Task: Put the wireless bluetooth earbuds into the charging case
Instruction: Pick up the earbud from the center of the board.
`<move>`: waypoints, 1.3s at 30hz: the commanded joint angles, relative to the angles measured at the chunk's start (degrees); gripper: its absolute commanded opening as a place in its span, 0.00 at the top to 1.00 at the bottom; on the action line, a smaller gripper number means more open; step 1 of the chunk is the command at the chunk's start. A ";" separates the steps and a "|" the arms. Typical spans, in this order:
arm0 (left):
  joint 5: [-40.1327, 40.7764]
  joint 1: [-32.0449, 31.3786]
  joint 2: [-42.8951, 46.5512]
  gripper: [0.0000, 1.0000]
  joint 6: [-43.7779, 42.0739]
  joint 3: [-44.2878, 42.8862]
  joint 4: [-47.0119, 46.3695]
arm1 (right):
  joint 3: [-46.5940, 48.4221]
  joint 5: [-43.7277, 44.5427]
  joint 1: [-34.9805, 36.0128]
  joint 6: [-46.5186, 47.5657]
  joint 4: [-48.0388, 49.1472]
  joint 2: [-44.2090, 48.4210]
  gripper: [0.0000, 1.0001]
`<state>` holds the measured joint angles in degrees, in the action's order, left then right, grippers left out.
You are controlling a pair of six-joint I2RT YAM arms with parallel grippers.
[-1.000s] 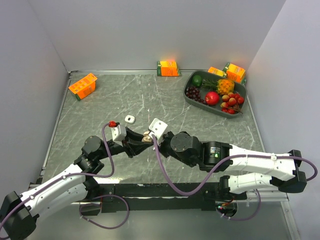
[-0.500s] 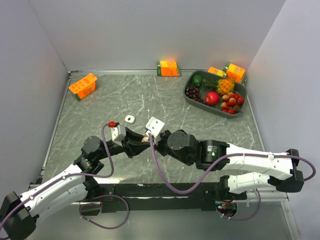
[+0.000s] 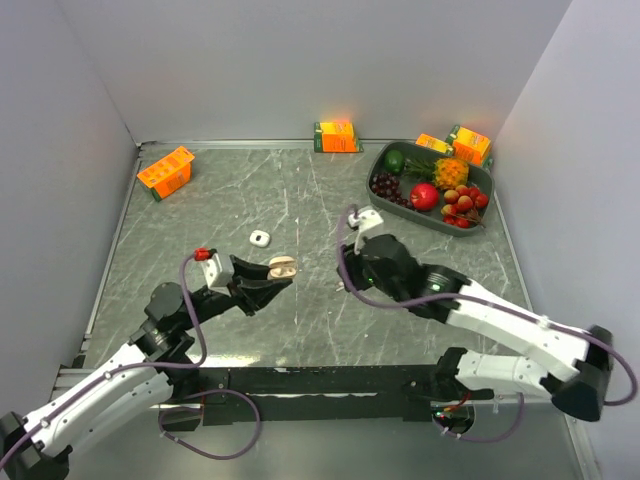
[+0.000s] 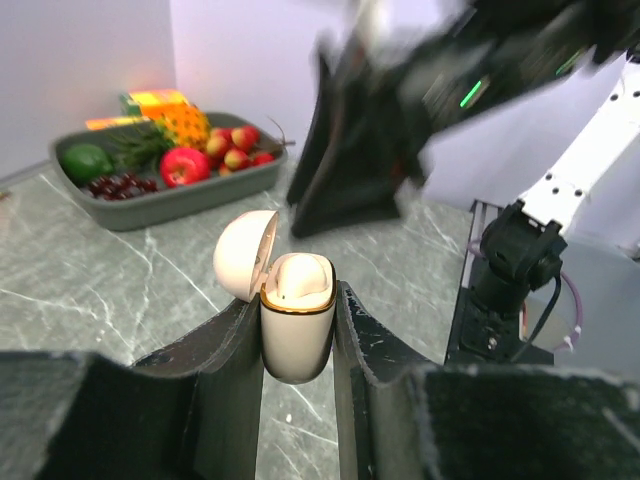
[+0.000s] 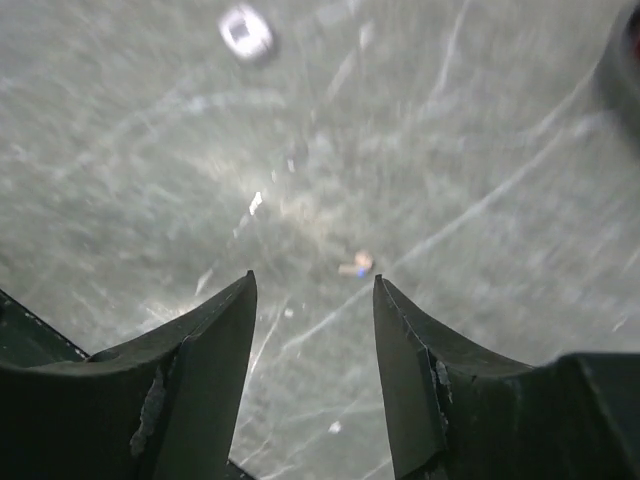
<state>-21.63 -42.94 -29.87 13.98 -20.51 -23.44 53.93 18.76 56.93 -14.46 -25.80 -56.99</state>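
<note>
Altogether, two arms work over one marbled table (image 3: 200,210). At its back stand four orange cartons (image 3: 166,172), and one grey tray (image 3: 381,200) of mixed fruit sits in the far right corner. One small white rounded item (image 3: 260,238) with a dark centre lies alone on the table; what it is cannot be told from these views.

One beige charging case (image 4: 297,335) is in view, with a gold rim and its lid (image 4: 244,255) swung open to the back. The left gripper (image 3: 275,272) is clamped on it, one black finger (image 4: 225,380) pressed to each flank, holding it upright above the table. A pale rounded shape (image 4: 300,279) fills the mouth of the case. It looks like the earbuds seated inside, but whether one or two cannot be told.

The right gripper (image 5: 314,280) has its fingers spread apart with nothing between them. It hangs over bare table, well apart from the case and to its right, near the tray. From its wrist view one tiny pale speck (image 5: 357,264) lies on the table below, just beyond the gap between the fingertips. It is too blurred to name as an earbud.
</note>
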 commanded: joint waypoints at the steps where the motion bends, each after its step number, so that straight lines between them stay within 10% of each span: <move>1: 2.47 0.14 2.79 0.99 -0.97 -0.67 1.38 | -4.09 -7.50 -3.30 -12.51 0.40 -6.98 0.42; 16: 2.47 0.14 6.57 0.99 0.17 -0.14 4.10 | -8.76 -17.09 -16.06 -29.04 10.06 -24.39 0.46; 39: 2.29 0.14 6.05 0.99 -0.09 -0.14 4.63 | -0.67 -10.60 -16.67 -19.30 8.23 -35.91 0.46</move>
<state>-19.57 -42.94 -23.49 14.24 -20.47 -17.85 49.74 4.93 40.49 -37.56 -17.74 -91.42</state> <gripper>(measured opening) 0.318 0.539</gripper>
